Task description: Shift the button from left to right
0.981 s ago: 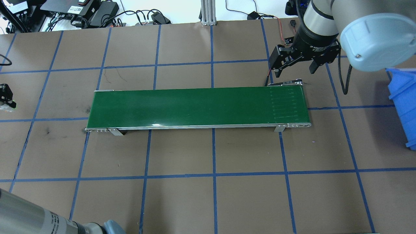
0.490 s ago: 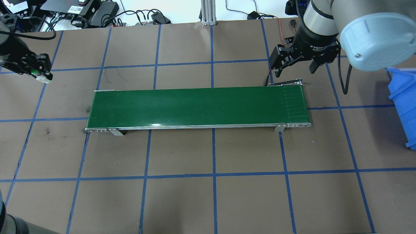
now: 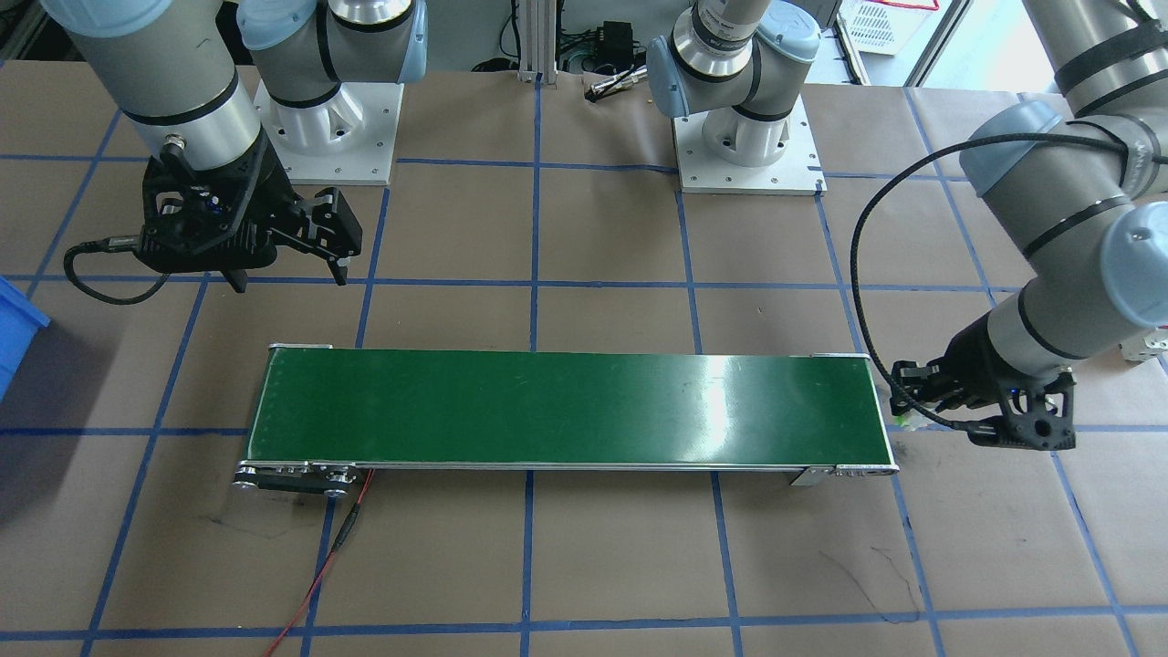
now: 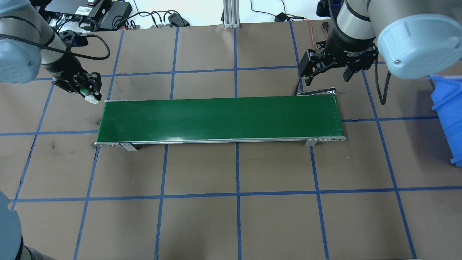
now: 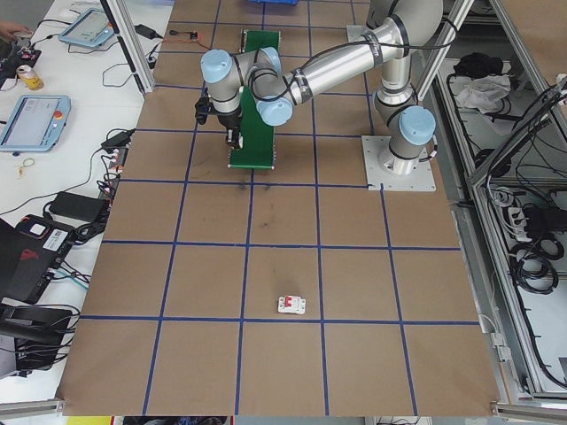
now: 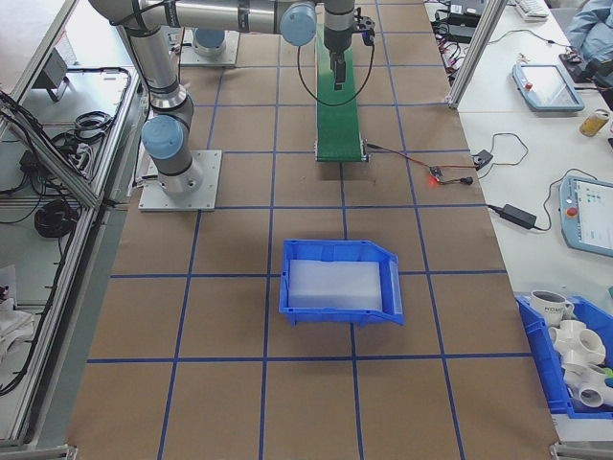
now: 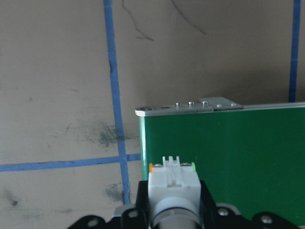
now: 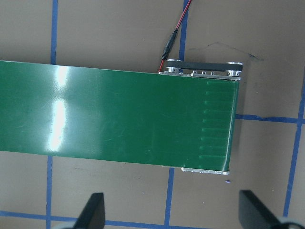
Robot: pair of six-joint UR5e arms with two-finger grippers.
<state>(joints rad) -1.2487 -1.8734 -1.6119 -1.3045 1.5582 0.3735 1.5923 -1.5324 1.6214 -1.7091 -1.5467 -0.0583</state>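
Left gripper [image 4: 91,94], clamped on the green-capped white push-button [image 4: 89,95], has advanced from table edge to the green conveyor belt's [image 4: 220,117] left end, placement imminent; right gripper [image 4: 326,77] waits spread wide.

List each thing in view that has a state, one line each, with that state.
left gripper: shut on the button, beside the belt's left end
button: held off the table, not yet on the belt
right gripper: open, empty, by the belt's right end
conveyor belt: nothing on it
blue bin: upright, empty
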